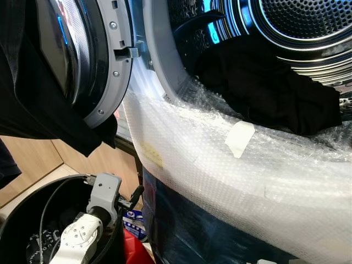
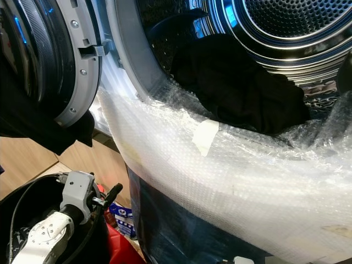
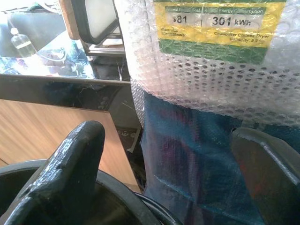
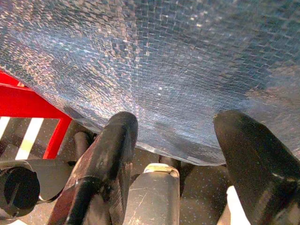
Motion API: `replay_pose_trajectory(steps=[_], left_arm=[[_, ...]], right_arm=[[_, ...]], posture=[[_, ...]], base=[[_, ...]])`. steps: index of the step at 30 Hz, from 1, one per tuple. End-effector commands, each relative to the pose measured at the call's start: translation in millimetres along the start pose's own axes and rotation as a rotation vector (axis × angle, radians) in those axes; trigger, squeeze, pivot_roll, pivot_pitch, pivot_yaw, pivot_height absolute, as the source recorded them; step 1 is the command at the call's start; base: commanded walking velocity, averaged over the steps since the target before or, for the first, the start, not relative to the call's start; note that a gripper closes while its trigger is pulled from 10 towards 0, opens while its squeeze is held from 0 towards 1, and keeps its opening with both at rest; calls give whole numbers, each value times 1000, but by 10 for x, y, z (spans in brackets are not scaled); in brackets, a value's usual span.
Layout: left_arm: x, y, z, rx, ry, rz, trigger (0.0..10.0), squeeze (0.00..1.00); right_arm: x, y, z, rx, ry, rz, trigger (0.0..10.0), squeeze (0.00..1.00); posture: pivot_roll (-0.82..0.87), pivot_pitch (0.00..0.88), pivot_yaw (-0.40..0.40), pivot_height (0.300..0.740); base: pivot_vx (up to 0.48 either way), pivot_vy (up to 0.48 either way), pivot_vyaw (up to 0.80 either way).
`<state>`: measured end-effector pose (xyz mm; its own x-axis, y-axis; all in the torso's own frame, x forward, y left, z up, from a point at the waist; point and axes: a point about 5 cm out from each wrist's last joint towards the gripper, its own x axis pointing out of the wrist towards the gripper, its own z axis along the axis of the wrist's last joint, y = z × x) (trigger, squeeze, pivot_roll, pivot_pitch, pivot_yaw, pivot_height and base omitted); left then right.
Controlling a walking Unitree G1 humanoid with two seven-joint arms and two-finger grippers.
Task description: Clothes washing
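Left gripper [image 3: 164, 173] spread, one dark garment [image 1: 269, 88] in drum [image 1: 308, 33]

One washer drum [image 1: 308, 33], black garments [image 1: 264, 88], one black basket [image 1: 16, 209], two pincers.

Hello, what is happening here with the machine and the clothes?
The robot stands at an open front-loading machine wrapped in bubble wrap. A black garment lies in the drum, partly over its lip. The left gripper, fingers open, is low over a black basket holding dark laundry. The right gripper, also open, is down by the machine's wrapped front, holding nothing.
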<state>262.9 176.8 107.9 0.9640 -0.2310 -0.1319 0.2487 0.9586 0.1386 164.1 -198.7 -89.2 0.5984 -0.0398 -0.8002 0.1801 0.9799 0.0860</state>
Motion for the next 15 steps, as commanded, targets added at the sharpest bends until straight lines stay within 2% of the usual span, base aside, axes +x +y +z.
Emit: replay_pose_trajectory(steps=[1, 15], left_arm=[[2, 20, 34, 12, -5, 4, 10000, 0], [0, 26, 32, 10, -5, 10, 10000, 0]], right_arm=[[-9, -31, -15, 10, -1, -9, 10000, 0], [4, -5, 26, 9, -9, -2, 10000, 0]], posture=[[8, 30, 32, 740], [12, 26, 29, 740]], base=[[0, 0, 0], [0, 0, 0]])
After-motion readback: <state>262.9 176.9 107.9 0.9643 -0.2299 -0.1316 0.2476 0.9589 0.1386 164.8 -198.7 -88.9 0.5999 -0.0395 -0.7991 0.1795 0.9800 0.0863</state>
